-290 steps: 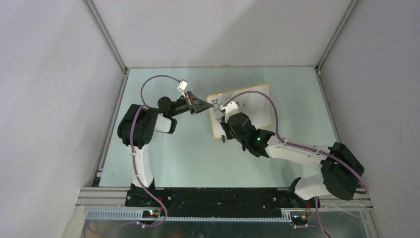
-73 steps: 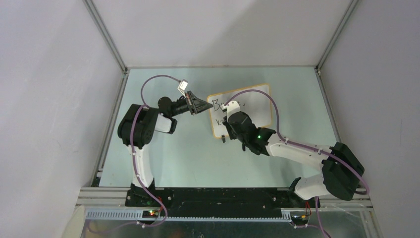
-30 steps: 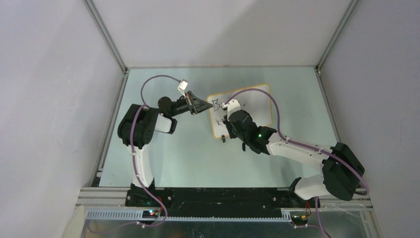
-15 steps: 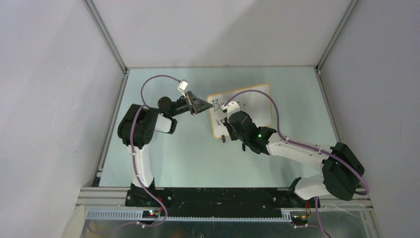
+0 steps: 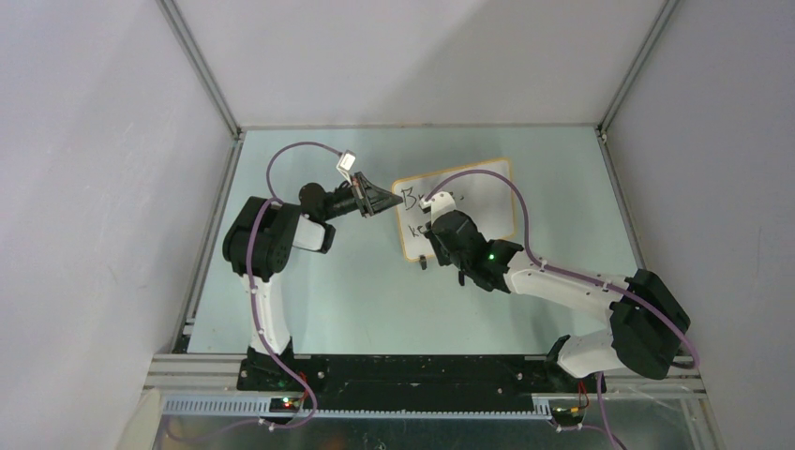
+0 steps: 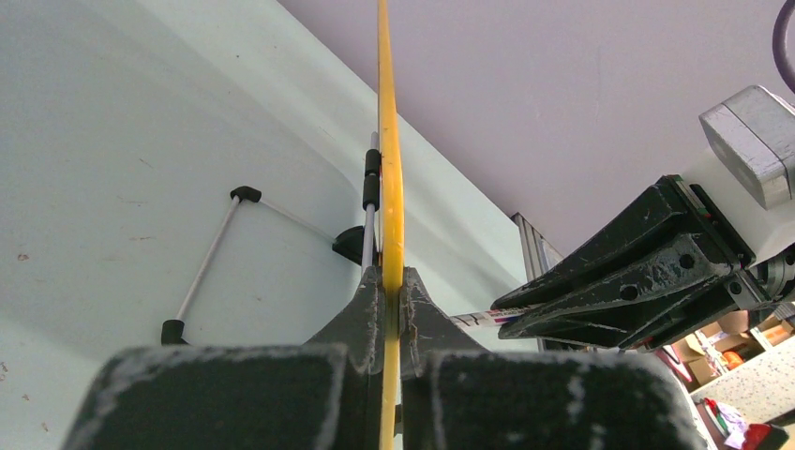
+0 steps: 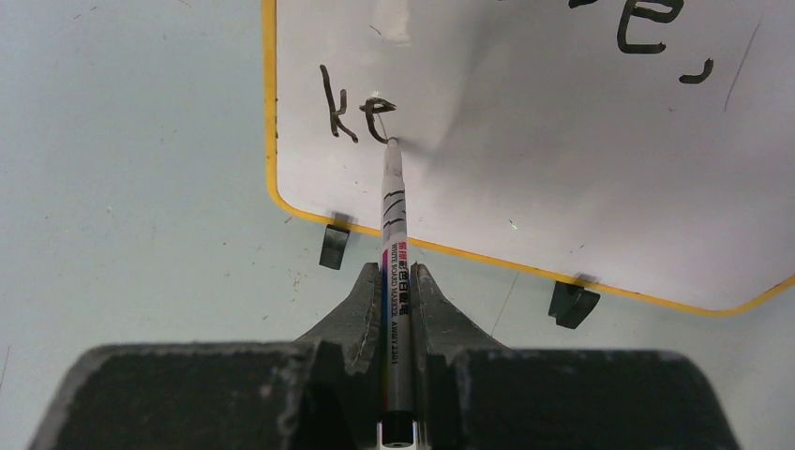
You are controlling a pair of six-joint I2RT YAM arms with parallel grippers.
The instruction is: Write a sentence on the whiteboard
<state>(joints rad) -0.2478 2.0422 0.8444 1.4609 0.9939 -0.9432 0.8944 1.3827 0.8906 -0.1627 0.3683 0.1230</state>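
The sentence (image 7: 356, 117) is partly done: the top line ends in "e," and the second reads only "ke", so most of the lower line looks left to write. The whiteboard (image 5: 483, 192) sits between the arms, toward the far side. The marker (image 7: 394, 220) tip touches that "e". The right gripper (image 7: 396, 281) is clamped narrow on its barrel, and the left gripper (image 6: 384, 286) pinches the whiteboard's edge.

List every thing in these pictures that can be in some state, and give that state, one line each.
whiteboard: clamped at its edge, partly written on.
sentence: unfinished; lower line reads only "ke".
marker: uncapped, tip on the board at the "e".
left gripper: shut on the whiteboard's yellow edge.
right gripper: shut on the marker's barrel.
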